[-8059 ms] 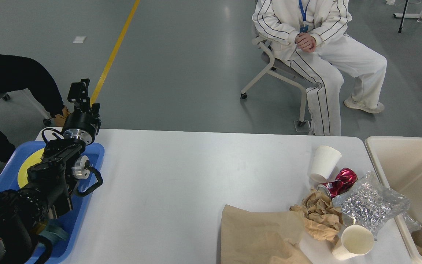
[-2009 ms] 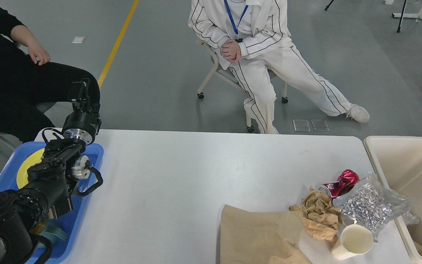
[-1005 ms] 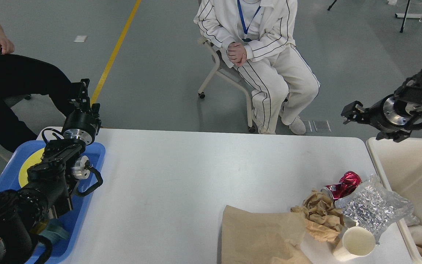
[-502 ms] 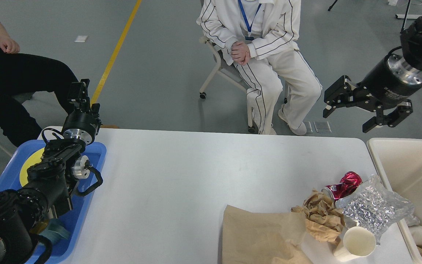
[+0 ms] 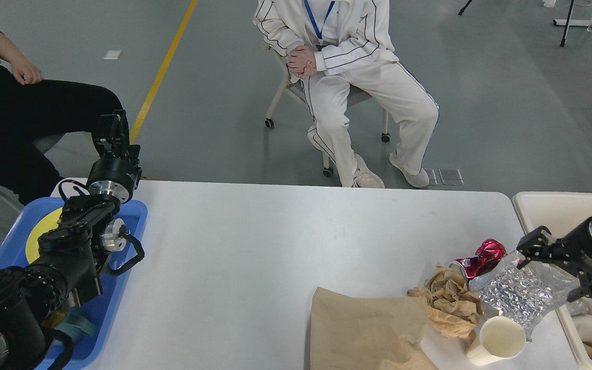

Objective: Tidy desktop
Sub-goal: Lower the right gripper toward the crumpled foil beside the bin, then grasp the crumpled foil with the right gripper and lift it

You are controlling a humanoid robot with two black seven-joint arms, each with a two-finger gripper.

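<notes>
— Where is the trash?
— On the right end of the desktop (image 5: pixel 255 246): a crushed red can (image 5: pixel 478 259), crumpled brown paper (image 5: pixel 450 300), a shiny plastic bag (image 5: pixel 519 290), a paper cup (image 5: pixel 499 339).
— And the right gripper (image 5: pixel 558 272)?
— Its fingers are spread wide, right over the shiny bag, beside the beige bin (image 5: pixel 548 208).
— The left gripper (image 5: pixel 111 128)?
— Up above the blue tray (image 5: pixel 134 213). It is spread open.

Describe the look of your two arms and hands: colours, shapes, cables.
Both arms are black with round joint housings and silver metal rings at the wrist. The left hand is a narrow black two-finger piece; black cables loop beside its silver discs. The right hand has two angular black fingers on a black cylinder with a silver collar.
</notes>
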